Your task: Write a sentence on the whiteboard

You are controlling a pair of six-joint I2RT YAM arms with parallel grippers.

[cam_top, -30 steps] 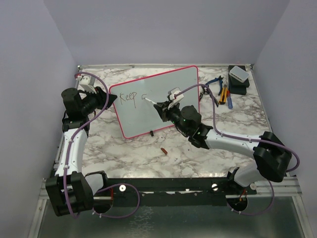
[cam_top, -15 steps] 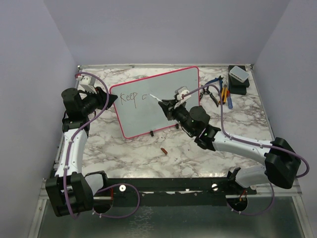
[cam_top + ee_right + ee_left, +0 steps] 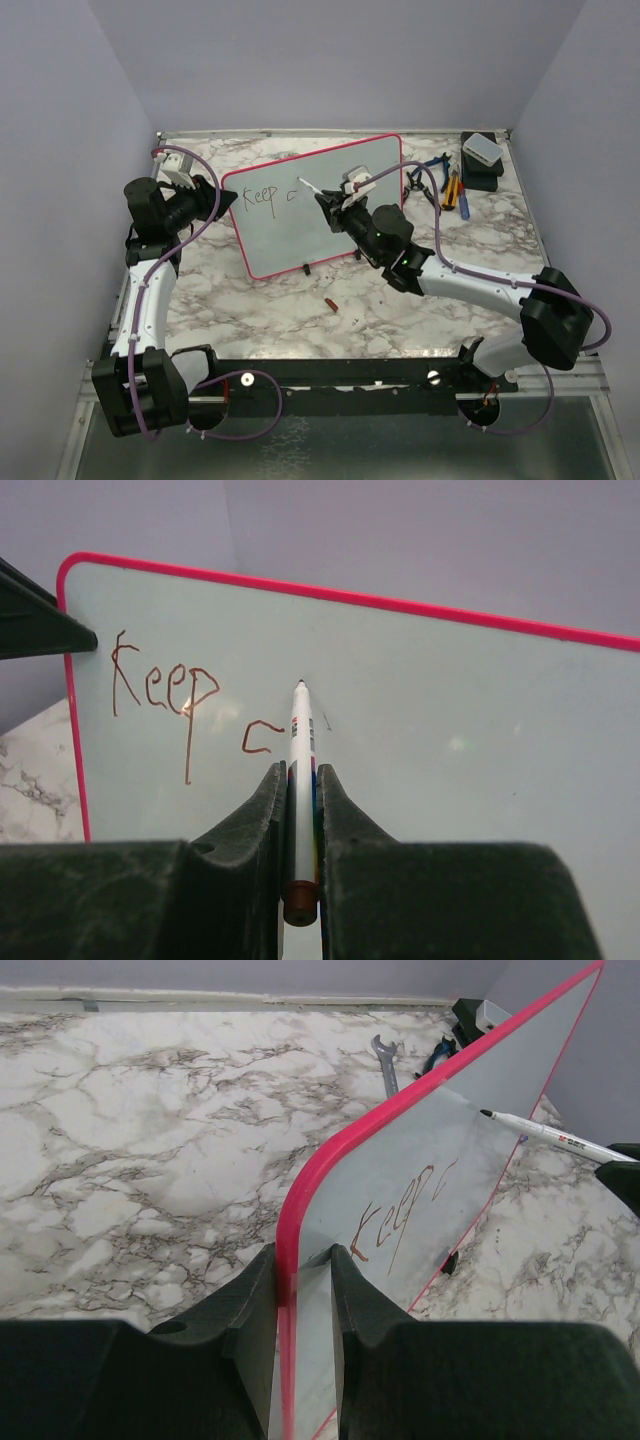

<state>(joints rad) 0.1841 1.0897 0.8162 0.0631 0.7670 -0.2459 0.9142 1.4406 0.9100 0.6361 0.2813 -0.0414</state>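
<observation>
The marble-patterned tabletop [image 3: 260, 320], white with grey veins, is walled on three sides by plain pale lilac panels [image 3: 330, 60]. In its far right corner stands a black box [image 3: 482, 176] with a light grey block [image 3: 482, 148] lying on top. Just left of the box lies a loose cluster of hand tools: blue-handled pliers [image 3: 435, 163], orange-handled pliers [image 3: 452, 188] and, beside them, a silver open-ended spanner [image 3: 385, 1065] flat on the marble. Nearer the front edge, well apart from these, a small red-brown piece [image 3: 329, 303] lies alone on the marble; what it is cannot be told.
</observation>
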